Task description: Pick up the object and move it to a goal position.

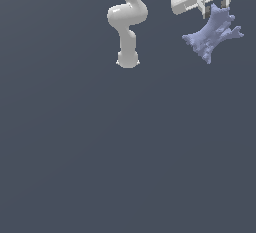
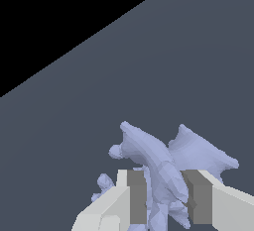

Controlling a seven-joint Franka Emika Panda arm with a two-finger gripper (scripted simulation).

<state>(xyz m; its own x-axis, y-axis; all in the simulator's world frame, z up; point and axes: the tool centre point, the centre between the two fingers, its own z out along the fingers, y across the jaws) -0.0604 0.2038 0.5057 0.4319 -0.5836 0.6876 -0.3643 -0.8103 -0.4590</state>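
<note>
Lavender-blue and matte, the object (image 1: pixel 214 33) is hanging directly beneath the claw (image 1: pixel 216 8), which is pinching it at its upper end; in the wrist view the two fingers (image 2: pixel 135 195) are pressing against opposite sides of the object's (image 2: pixel 163 168) narrow middle, with prongs projecting beyond the claw (image 2: pixel 166 198) on both flanks. The relation governing the coming move: the object is lying below and slightly forward of the claw, its long axis running diagonally away from the fingertips, so most of its bulk is sitting outside the grip rather than between the pads. No shadow or contact is showing between the object and the dark grey surface (image 1: pixel 125 152), so the object is judged to be lifted clear, though the height above the surface cannot be told. The arm's base column (image 1: pixel 127 52) is standing well apart from the object, toward the exterior view's left. No goal marker is visible in either view. Judgement: the carry may not proceed smoothly, since the off-centre mass could be pivoting within the pinch.
</note>
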